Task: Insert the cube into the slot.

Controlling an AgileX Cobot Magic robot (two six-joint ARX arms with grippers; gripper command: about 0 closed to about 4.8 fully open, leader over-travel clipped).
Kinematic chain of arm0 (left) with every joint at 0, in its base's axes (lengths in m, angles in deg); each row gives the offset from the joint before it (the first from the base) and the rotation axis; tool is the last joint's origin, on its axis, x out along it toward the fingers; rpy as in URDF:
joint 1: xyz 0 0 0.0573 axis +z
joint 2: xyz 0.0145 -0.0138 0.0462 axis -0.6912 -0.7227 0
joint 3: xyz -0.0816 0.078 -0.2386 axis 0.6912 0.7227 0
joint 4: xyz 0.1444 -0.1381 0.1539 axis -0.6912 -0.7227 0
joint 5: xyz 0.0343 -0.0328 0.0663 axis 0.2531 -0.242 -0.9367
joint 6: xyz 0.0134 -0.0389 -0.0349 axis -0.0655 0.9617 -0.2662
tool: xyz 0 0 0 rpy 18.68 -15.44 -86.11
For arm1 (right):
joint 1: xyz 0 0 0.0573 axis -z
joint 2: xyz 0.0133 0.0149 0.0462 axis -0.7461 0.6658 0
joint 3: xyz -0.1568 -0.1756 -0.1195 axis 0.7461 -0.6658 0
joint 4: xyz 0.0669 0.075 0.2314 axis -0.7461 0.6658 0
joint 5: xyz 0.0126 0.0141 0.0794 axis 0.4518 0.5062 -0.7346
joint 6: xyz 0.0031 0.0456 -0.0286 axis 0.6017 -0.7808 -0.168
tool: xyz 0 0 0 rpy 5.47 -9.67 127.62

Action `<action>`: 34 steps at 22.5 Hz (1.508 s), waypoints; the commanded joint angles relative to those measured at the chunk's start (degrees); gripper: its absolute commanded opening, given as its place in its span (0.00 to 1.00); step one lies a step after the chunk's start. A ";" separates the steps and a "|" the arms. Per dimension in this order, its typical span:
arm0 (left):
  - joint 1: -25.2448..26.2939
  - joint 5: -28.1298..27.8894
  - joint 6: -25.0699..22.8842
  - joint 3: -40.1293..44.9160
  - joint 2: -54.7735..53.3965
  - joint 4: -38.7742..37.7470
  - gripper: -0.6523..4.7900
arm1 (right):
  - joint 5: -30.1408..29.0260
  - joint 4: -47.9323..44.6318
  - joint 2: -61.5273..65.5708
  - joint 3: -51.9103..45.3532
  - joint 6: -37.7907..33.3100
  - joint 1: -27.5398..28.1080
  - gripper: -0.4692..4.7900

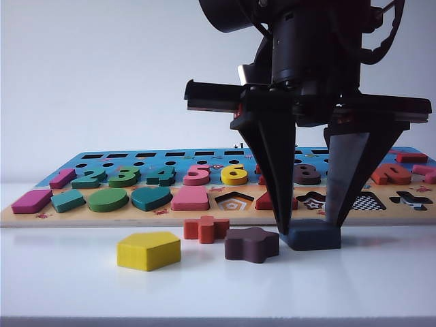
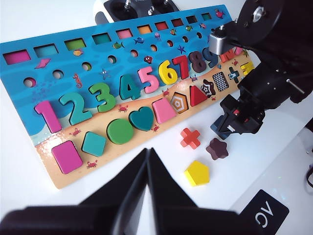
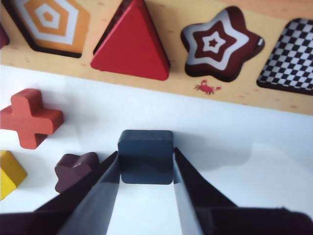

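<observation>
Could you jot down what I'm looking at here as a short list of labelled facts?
right gripper: down at the white table, jaws on either side of the cube, closing on it
cube: dark blue, lying on the table, just in front of the board
slot: checkered square recess in the puzzle board, empty
left gripper: hanging above the table, away from the blocks, jaws together
loose blocks: yellow pentagon, red cross, brown star

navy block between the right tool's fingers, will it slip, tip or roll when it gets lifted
The navy block looks like solid painted wood, so probably stiff and light. It lies flat on the white table, with flat sides facing the fingers of the right tool, so it seems unlikely to roll or tip. Its smooth paint and rounded corners might let it slip in a loose grip.
</observation>
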 commanded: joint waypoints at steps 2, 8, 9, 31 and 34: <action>-0.04 -0.09 -0.42 -0.26 0.00 0.74 0.13 | 0.63 -0.42 -0.42 0.31 0.20 0.02 0.24; -0.04 -0.09 -0.42 -0.26 0.00 0.74 0.13 | 1.90 -0.59 -3.54 0.59 0.20 0.02 0.24; -0.04 -0.09 -0.42 -0.26 0.00 0.74 0.13 | 3.58 -0.59 -4.94 0.59 0.20 0.02 0.24; -0.04 -0.09 -0.42 -0.26 0.00 0.74 0.13 | 11.02 0.11 -10.05 0.44 4.83 10.01 0.21; -0.04 -0.09 -0.42 -0.26 0.00 0.74 0.13 | 10.93 -0.39 -8.68 -0.20 5.09 10.38 0.21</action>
